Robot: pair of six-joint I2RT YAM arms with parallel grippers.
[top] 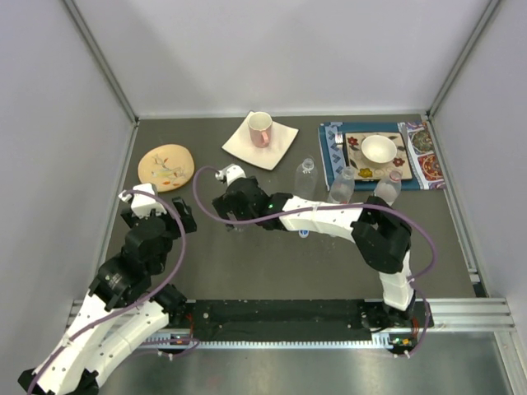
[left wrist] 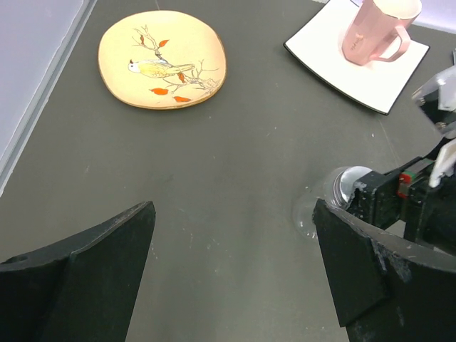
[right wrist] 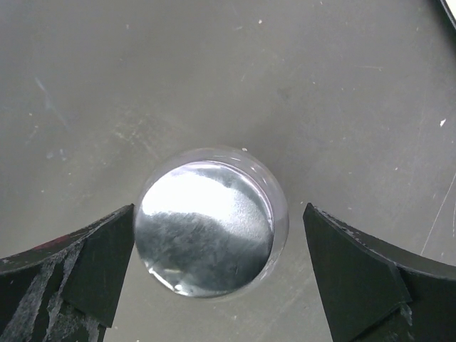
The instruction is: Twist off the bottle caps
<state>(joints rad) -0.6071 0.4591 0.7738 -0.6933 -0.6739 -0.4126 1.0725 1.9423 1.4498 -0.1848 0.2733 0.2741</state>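
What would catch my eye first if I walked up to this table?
The right gripper hangs open directly over the wide greyish-clear cap of a squat bottle near the middle of the table, one finger on each side. At the far left lies a yellow plate painted with a bird. Beyond the bottle, a pink mug stands on a white square plate.

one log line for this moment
left jaws open, over bare table | right jaws open, straddling greyish cap on squat bottle | nothing gripped

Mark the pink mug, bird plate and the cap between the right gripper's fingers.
pink mug (left wrist: pixel 372 32): left wrist view, side wall.
bird plate (left wrist: pixel 162 60): left wrist view, painted centre.
greyish-clear cap (right wrist: pixel 206 231): right wrist view, top face.
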